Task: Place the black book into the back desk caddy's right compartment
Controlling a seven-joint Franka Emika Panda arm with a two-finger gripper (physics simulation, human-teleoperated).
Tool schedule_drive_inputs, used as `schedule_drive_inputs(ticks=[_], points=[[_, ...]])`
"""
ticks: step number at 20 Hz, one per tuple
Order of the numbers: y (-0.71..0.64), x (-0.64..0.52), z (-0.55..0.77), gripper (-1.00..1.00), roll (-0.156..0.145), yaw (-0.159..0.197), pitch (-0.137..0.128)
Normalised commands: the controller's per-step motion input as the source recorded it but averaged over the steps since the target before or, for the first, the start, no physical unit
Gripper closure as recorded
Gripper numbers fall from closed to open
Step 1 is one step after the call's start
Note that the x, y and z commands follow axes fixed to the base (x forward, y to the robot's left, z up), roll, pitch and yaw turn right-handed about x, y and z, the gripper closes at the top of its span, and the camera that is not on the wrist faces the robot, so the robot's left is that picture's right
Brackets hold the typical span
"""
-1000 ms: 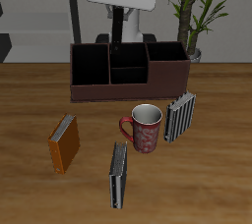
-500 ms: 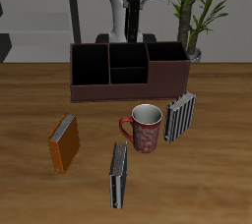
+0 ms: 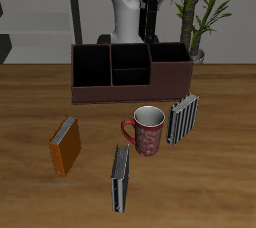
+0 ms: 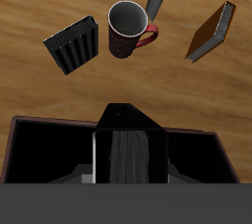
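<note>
The black book point(image 3: 150, 27) hangs upright from my gripper point(image 3: 150, 4), which is shut on it high above the back desk caddy point(image 3: 130, 92). The caddy is a long dark brown box with a black inside and dividers. Its right compartment point(image 3: 170, 60) is the large end section nearest the plant, and the book hangs above that section's inner divider. In the wrist view the book point(image 4: 126, 154) shows end-on between the jaws, with grey page edges, and the caddy's dark wall point(image 4: 39, 125) lies below it.
In front of the caddy stand a red mug point(image 3: 146, 130) and a grey-and-black striped book point(image 3: 183, 117). A dark grey book point(image 3: 121, 177) and an orange book point(image 3: 65, 145) lie nearer the front edge. A potted plant point(image 3: 200, 12) stands behind the caddy.
My gripper has carried the black book upward and sideways, from over the caddy's middle sections toward the end near the plant.
</note>
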Motion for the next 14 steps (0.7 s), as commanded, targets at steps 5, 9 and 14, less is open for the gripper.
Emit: schedule_drive_inputs(ticks=[5, 9, 14], points=[[0.38, -0.13, 0.05, 1.00, 0.040, 0.039, -0.004], [0.27, -0.14, 0.08, 1.00, 0.028, -0.011, -0.004], [0.27, -0.07, 0.01, 1.00, 0.034, -0.005, 0.015]])
